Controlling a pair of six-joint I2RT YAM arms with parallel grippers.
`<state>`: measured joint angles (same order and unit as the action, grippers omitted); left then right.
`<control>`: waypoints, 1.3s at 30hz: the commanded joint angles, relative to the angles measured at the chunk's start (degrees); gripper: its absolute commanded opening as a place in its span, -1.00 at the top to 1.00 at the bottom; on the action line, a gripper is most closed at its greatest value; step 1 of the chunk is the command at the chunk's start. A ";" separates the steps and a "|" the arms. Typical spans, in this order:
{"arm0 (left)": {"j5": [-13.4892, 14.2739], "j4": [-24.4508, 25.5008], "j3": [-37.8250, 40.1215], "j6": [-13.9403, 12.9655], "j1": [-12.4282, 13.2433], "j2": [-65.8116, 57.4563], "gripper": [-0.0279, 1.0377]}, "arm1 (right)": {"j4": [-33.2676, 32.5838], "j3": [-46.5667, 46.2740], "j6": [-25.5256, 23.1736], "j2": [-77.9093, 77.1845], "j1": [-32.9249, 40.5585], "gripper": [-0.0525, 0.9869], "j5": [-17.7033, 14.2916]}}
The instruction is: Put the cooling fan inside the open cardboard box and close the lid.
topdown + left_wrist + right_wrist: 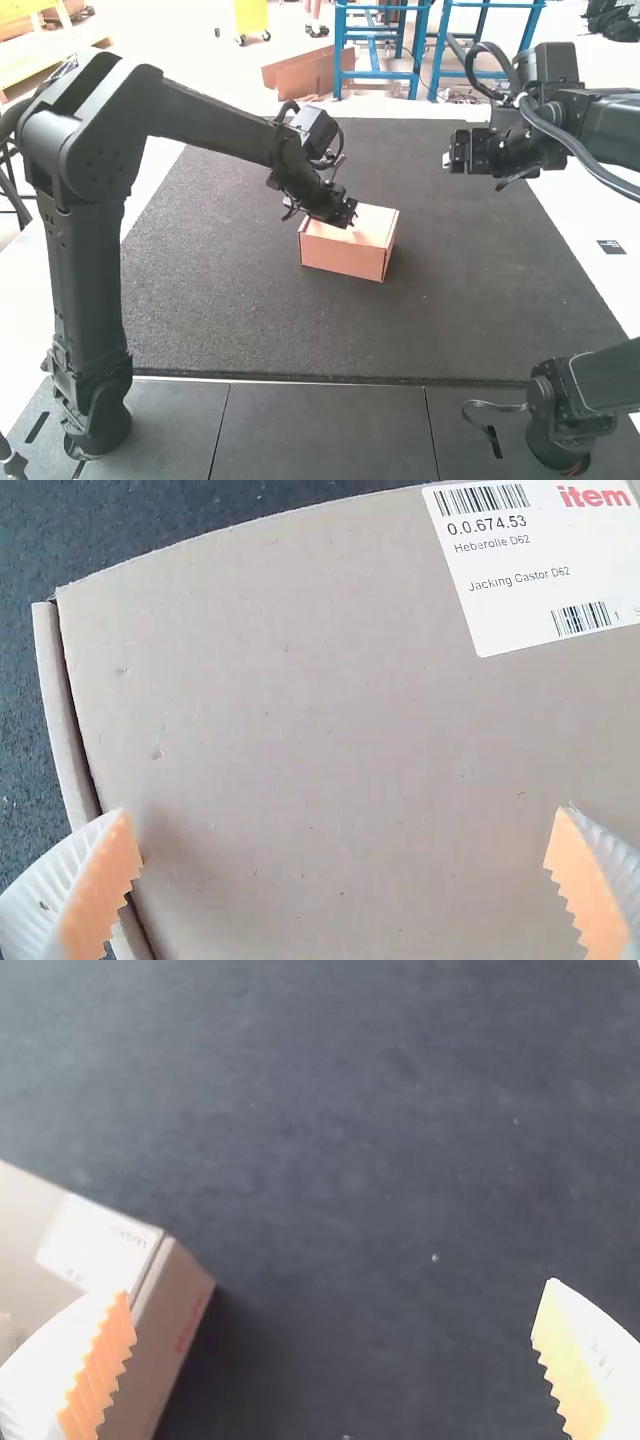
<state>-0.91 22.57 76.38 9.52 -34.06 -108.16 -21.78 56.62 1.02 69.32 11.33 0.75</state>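
1. Cardboard box (345,250) sits at the centre of the frame on the black mat (200,290), with its lid (300,730) shut flat.
2. Its long axis runs left to right across the high view, the right end slightly lower; a white label (530,560) lies on the lid.
3. My left pincer (338,212) hangs over the box's upper-left top corner, fingers (95,890) spread apart and gripping nothing; I cannot tell whether it touches.
4. My right pincer (452,152) is at the upper right, well apart from the box, fingers (95,1375) spread wide.
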 commanded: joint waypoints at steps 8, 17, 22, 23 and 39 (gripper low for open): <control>-4.28 0.37 11.16 -3.19 6.20 19.04 -0.87 | 5.34 0.16 -3.13 -7.27 -0.70 -0.86 6.80; 0.12 -11.23 -4.84 -3.28 8.66 38.29 -0.87 | 9.56 -2.22 -7.61 -16.15 -0.70 -0.86 13.66; 7.59 -33.55 -26.37 -3.72 8.66 53.49 -0.86 | 20.20 -11.18 -7.08 -25.20 -0.87 -0.86 5.84; 8.11 -37.07 -30.94 -3.72 8.75 56.66 -0.85 | 20.81 -12.76 -7.08 -26.96 -0.87 -0.86 4.43; 16.02 -35.05 -68.03 -6.09 9.02 99.19 -0.85 | 32.50 -41.77 5.93 -60.62 -3.42 -0.86 -11.65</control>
<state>12.67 -12.40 10.90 4.03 -25.45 -13.52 8.62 15.18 2.26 11.29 9.54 -7.90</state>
